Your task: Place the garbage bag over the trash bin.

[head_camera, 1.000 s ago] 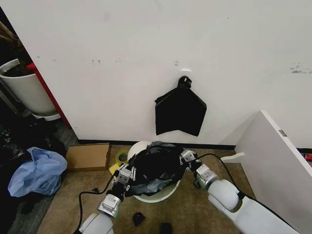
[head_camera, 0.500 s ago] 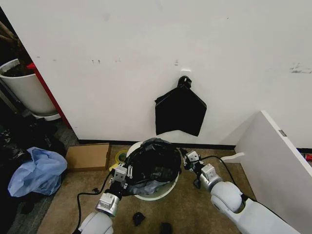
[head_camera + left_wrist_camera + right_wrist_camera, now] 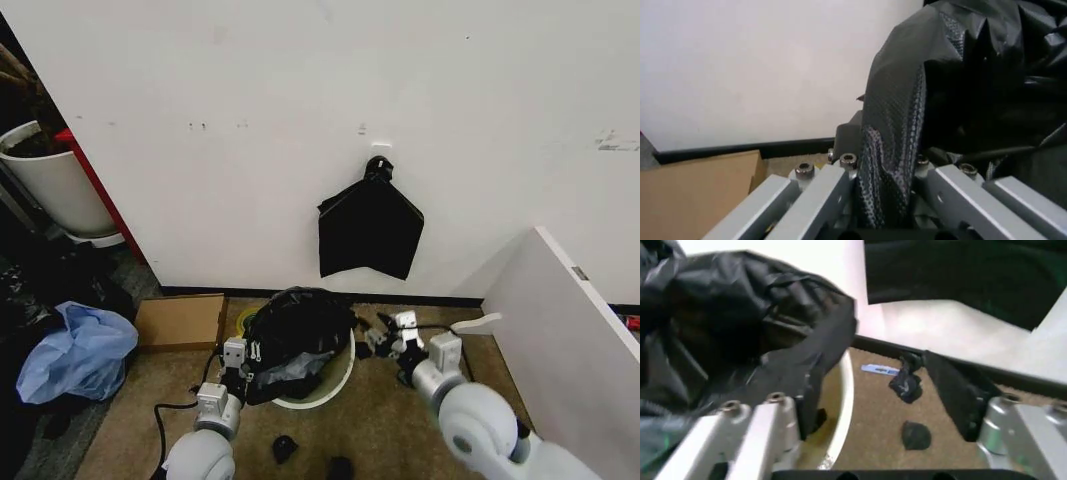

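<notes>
Low centre of the head view: garbage bag (image 3: pixel 297 328) heaped over the trash bin (image 3: pixel 335 383), white rim bare along the near right. Left gripper (image 3: pixel 237 356) is clamped on bag film (image 3: pixel 890 150) at the left edge. Right gripper (image 3: pixel 388 336) sits just right of the rim, fingers (image 3: pixel 957 395) apart over littered carpet (image 3: pixel 385 425).

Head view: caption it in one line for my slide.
Left gripper pinches the garbage bag draped over the trash bin, while the right gripper hangs open beside the rim.
</notes>
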Robot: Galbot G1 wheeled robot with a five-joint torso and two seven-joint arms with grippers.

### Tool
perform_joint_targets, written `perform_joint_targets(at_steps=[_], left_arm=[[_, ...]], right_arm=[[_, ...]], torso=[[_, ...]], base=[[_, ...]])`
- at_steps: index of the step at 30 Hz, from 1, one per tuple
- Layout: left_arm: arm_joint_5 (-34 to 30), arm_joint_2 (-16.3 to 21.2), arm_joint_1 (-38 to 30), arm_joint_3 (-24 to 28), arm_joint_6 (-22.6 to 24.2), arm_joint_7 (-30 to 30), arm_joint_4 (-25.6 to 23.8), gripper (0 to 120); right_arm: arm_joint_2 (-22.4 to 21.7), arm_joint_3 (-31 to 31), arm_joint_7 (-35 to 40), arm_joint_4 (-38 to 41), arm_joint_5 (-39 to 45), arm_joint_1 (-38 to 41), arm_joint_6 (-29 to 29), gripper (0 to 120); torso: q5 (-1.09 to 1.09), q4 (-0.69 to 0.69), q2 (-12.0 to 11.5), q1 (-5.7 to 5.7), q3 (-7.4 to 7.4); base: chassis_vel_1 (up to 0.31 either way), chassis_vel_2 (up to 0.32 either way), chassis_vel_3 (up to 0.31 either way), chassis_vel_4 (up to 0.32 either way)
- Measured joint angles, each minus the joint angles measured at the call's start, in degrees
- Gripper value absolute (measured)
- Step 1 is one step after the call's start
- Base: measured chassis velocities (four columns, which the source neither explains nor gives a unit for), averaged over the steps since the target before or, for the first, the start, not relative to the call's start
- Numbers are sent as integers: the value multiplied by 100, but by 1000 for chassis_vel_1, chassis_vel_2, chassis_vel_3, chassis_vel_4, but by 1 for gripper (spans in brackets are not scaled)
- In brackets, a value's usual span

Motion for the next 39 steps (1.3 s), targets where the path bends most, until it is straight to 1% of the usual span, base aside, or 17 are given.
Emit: perform_joint_targets(at_steps=[1, 3, 4, 5, 7, 9, 11, 12, 13, 14, 17, 19, 25, 29, 33, 36, 39], left_arm=[[0, 0, 0, 0, 0, 0, 0, 3], [127, 3, 13, 14, 1, 1, 0, 3], [192, 4, 21, 21, 1, 1, 0, 3], [224, 2, 24, 26, 1, 1, 0, 3], [395, -13, 49, 54, 32, -29, -5, 3], [433, -19, 55, 62, 52, -41, -11, 3], [547, -37, 74, 97, 142, -82, -56, 3], [547, -37, 74, 97, 142, -82, -56, 3], [662, -56, 91, 143, 271, -136, -126, 3], [902, -61, 93, 174, 344, -175, -151, 3], [919, -60, 92, 188, 345, -173, -151, 3], [919, -61, 92, 190, 345, -172, -151, 3], [894, -92, 76, 194, 321, -162, -145, 3], [897, -103, 71, 194, 307, -162, -144, 3], [907, -101, 75, 190, 280, -161, -159, 3], [909, -101, 76, 183, 268, -161, -174, 3], [913, -108, 80, 172, 215, -168, -183, 3]], right_arm=[[0, 0, 0, 0, 0, 0, 0, 62], [42, -58, 9, 32, -214, -51, -4, 69], [67, -89, 33, 59, -279, -64, -21, 75], [80, -105, 49, 73, -307, -69, -34, 77], [158, -203, 119, 130, -509, -77, -83, 87], [175, -226, 125, 133, -577, -76, -85, 88], [239, -331, 124, 123, -963, -57, -74, 97], [239, -331, 124, 123, -963, -57, -74, 97], [304, -469, 67, 45, -1446, -10, -46, 99], [415, -755, -62, -132, -2033, 70, -85, 93], [510, -952, -143, -415, -2624, 132, -169, 79], [518, -955, -135, -443, -2660, 139, -188, 76], [469, -936, -105, -518, -2639, 139, -275, 49], [469, -929, -47, -540, -2624, 137, -363, 39], [468, -927, 45, -542, -2582, 135, -470, 20], [469, -927, 99, -543, -2565, 133, -480, 14], [476, -917, 193, -546, -2495, 115, -481, 1]], torso=[[0, 0, 0, 0, 0], [0, 0, 0, 0, 0], [0, 0, 0, 0, 0], [0, 0, 0, 0, 0], [0, 1, 0, 0, 0], [0, 1, 0, 0, 0], [0, 1, 0, 0, 0], [0, 1, 0, 0, 0], [0, 0, 0, 0, 0], [0, 1, 0, 0, 0], [0, 1, 0, 0, 0], [0, 1, 0, 0, 0], [0, 1, 0, 0, 0], [0, 1, 0, 0, 0], [0, 1, 0, 0, 0], [0, 1, 0, 0, 0], [0, 1, 0, 0, 0]], base=[[0, 0, 0, 0], [0, 0, 0, 0], [0, 0, 0, 0], [0, 0, 0, 0], [0, 0, 0, 0], [0, 0, 0, 0], [0, 0, 0, 0], [0, 0, 0, 0], [0, 0, 0, 0], [0, 0, 0, 0], [0, 0, 0, 0], [0, 0, 0, 0], [0, 0, 0, 0], [0, 0, 0, 0], [0, 0, 0, 0], [0, 0, 0, 0], [0, 0, 0, 0]])
